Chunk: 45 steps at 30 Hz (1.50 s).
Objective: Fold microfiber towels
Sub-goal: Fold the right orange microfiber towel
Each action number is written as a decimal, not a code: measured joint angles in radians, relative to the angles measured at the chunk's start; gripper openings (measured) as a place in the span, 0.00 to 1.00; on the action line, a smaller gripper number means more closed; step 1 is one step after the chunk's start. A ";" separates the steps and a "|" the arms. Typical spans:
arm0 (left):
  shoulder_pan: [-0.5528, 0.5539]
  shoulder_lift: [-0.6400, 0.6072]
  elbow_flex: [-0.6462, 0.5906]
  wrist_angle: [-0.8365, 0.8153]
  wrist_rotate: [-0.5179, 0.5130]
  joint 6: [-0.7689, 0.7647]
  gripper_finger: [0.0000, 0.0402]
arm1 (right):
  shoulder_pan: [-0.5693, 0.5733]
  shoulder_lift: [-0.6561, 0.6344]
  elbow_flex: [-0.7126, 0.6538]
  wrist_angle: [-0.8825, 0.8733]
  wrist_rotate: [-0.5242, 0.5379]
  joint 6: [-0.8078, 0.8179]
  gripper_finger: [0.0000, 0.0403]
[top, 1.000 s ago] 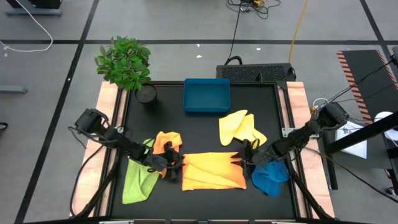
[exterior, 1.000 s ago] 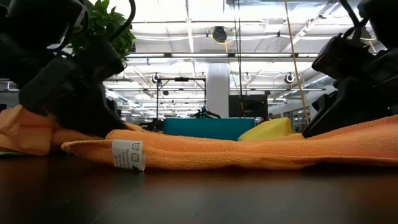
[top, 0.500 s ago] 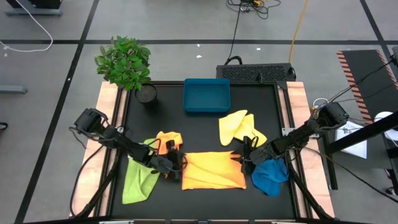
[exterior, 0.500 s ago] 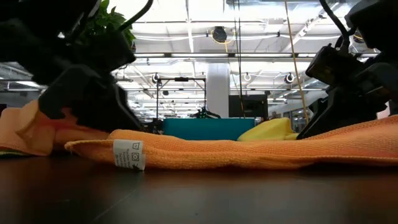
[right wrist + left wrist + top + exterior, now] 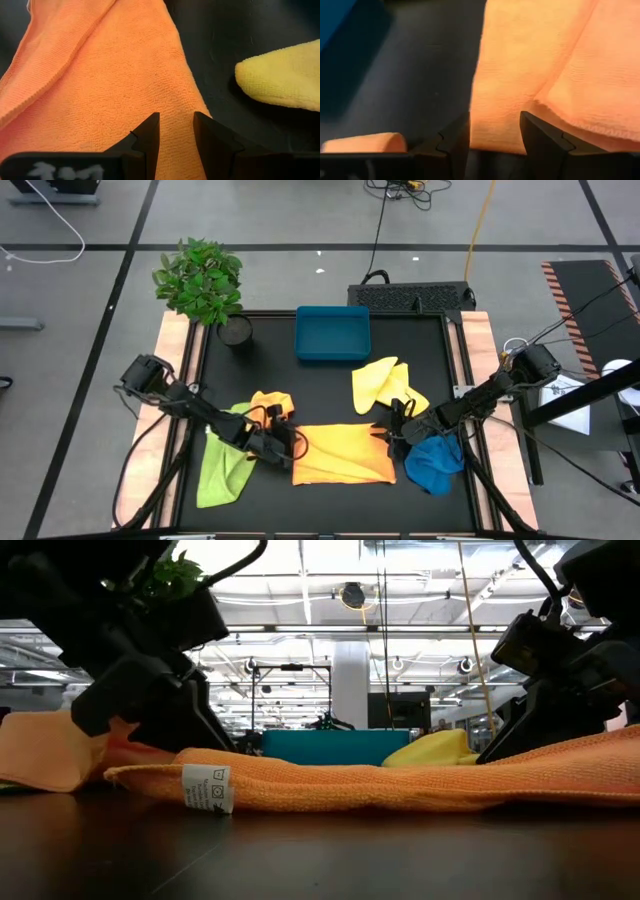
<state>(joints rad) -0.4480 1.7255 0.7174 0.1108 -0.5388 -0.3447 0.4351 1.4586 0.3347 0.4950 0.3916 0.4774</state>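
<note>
Golden yellow towel lies half folded between our part-open, empty left tool and right tool, while four other towels wait unfolded.

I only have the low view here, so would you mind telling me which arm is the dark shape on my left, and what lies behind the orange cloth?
Observer: That shape is the left gripper, at the left edge of the golden yellow towel.
Operator: And the shape on my right?
Observer: The right gripper, at that towel's far right corner, fingers open over the cloth.
Operator: Which cloths am I missing?
Observer: A lime green towel lies at the left, and a blue towel at the right beside the right arm.
Operator: Is the left one gripping?
Observer: Its fingers stand apart, with the towel's edge between them.
</note>
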 joint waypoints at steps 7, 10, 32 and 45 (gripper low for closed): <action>-0.014 0.037 -0.001 0.056 0.060 0.001 0.44 | 0.000 0.000 0.000 0.000 0.000 0.000 0.27; -0.026 0.037 -0.001 0.077 0.059 0.003 0.44 | 0.000 0.000 0.000 0.000 0.000 0.000 0.27; -0.122 0.033 -0.001 0.281 0.307 0.043 0.44 | 0.000 0.000 0.000 0.000 0.005 0.006 0.27; -0.150 0.033 0.000 0.341 0.450 0.045 0.44 | 0.000 0.000 0.000 0.001 0.004 0.011 0.27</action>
<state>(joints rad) -0.5980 1.7580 0.7170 0.4522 -0.0889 -0.2997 0.4351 1.4586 0.3347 0.4958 0.3958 0.4879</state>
